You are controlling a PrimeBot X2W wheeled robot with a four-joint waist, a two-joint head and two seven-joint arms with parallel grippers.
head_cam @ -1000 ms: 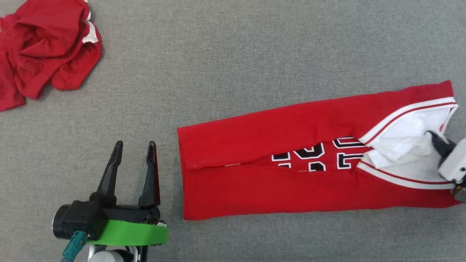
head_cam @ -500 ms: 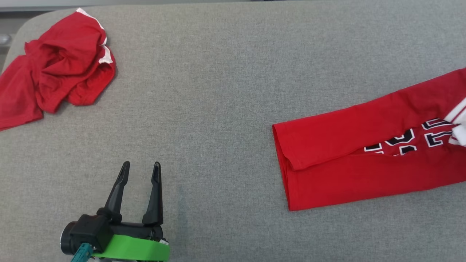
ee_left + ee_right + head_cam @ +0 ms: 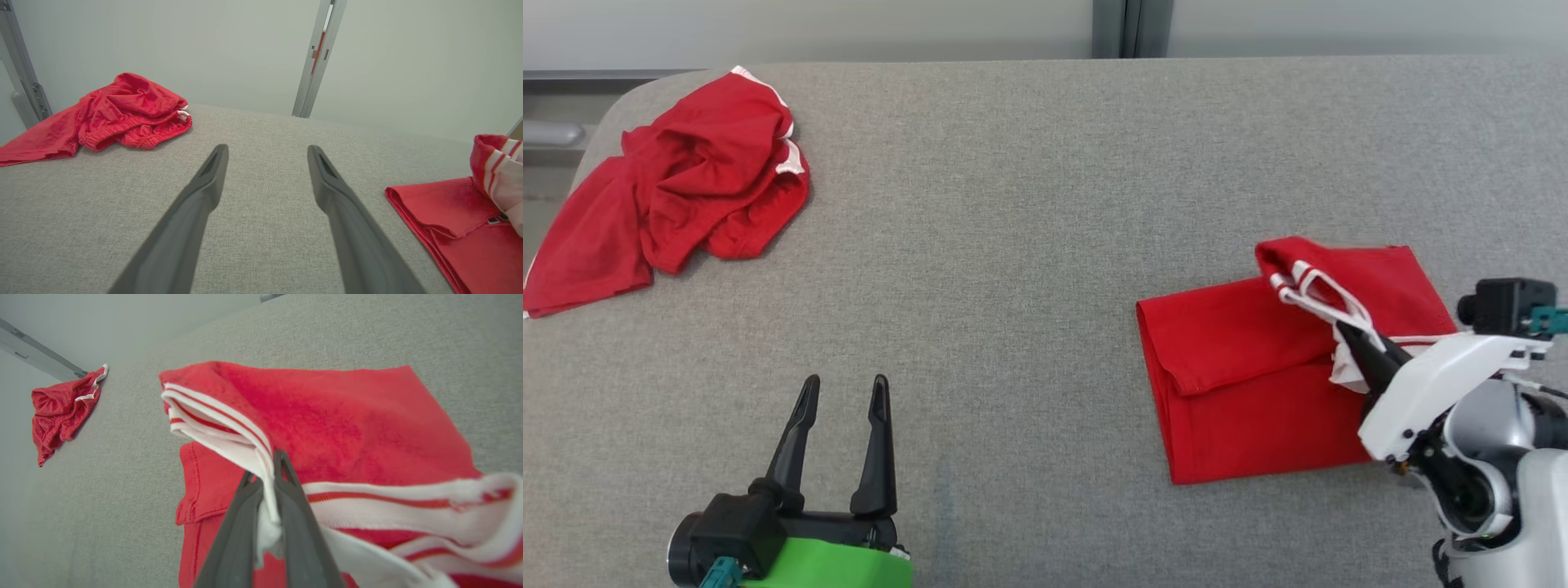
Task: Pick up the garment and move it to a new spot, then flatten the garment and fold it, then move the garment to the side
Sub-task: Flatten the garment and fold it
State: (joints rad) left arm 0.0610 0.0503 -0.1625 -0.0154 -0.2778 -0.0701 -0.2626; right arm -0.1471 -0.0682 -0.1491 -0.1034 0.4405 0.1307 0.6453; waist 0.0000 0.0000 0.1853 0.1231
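The garment (image 3: 1241, 384) is a red jersey with white and red trim, lying on the right of the grey surface with its trimmed end doubled back over the rest. My right gripper (image 3: 1343, 333) is shut on that white trim (image 3: 261, 465) and holds it raised above the lower layer (image 3: 204, 486). The same jersey (image 3: 453, 220) shows at the right edge of the left wrist view. My left gripper (image 3: 844, 384) stands open at the lower left, well clear of the jersey, with nothing between its fingers (image 3: 212, 171).
A second red garment (image 3: 678, 196) lies crumpled at the far left corner of the grey padded surface (image 3: 1013, 245); it is also in the wrist views (image 3: 110, 114) (image 3: 61, 412). A pale wall with a grey metal post (image 3: 314, 57) stands behind the surface.
The head camera has tilted and turned. My right gripper has carried the jersey's trimmed end leftward over its body, so the long jersey is now doubled. The left gripper stays open.
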